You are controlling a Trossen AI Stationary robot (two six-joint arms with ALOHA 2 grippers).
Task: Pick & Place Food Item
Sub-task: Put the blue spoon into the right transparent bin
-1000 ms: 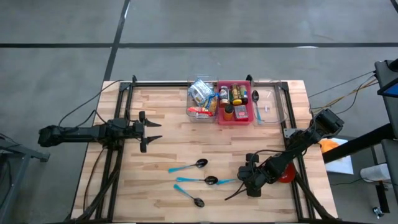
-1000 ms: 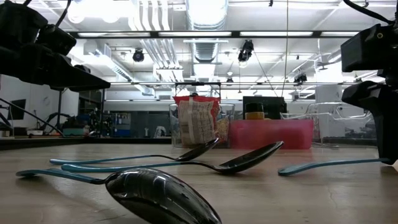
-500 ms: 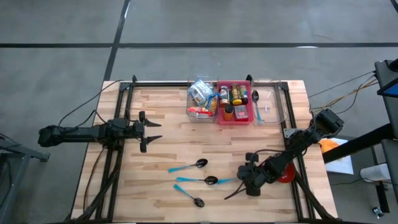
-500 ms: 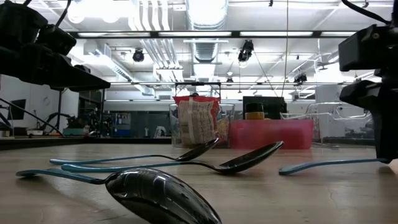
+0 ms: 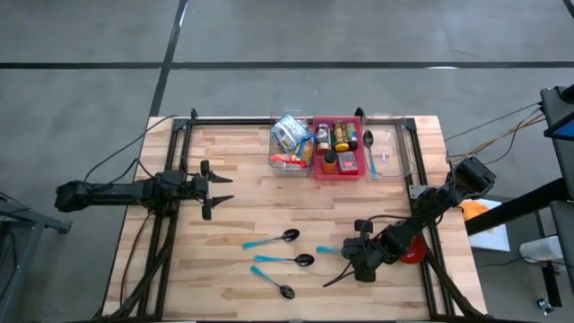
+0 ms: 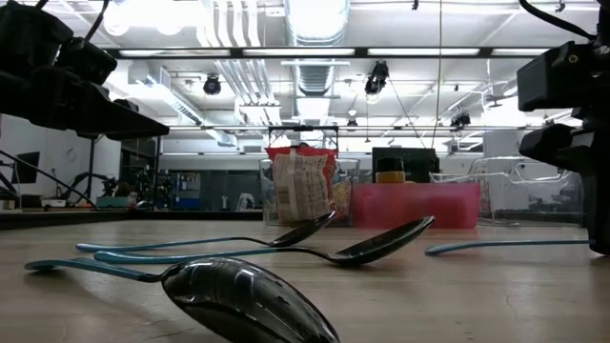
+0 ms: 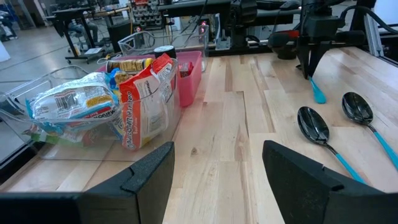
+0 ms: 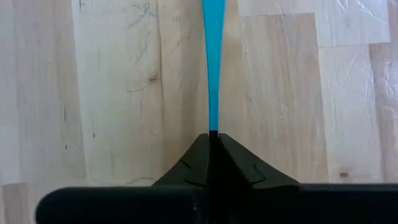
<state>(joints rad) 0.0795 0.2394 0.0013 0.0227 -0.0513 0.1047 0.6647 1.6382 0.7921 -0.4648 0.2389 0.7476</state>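
Several blue-handled spoons lie on the wooden table [image 5: 242,211]. One spoon [image 5: 326,249] points its handle at the table's left, and my right gripper [image 5: 350,254] is shut on it, pointing steeply down. Its bowl is hidden under the gripper. Three more spoons [image 5: 289,237] [image 5: 303,260] [image 5: 285,291] lie flat to the left. Snack bags fill a clear bin [image 5: 289,144], and jars fill a red bin [image 5: 338,148] at the far edge. My left gripper [image 5: 215,188] waits open at the table's left. My right gripper pinches the spoon's blue handle at its narrow end [image 8: 213,127] between its two fingertips. The fingers come from above, slanting down, in line with the handle. The handle runs away from them low over the table; I cannot tell whether its wide free end [image 6: 437,250] rests on the wood.
A second clear bin [image 5: 384,151] with a spoon in it stands right of the red bin. A red round thing [image 5: 413,253] sits under the right arm. A black frame [image 5: 179,152] runs along the table's left and far sides. Bare wood lies between the two arms.
My right gripper has shut on the spoon's handle without changing place. As the fingers came together, the handle's free end swung toward the table's far edge. The other three spoons have stayed where they were.
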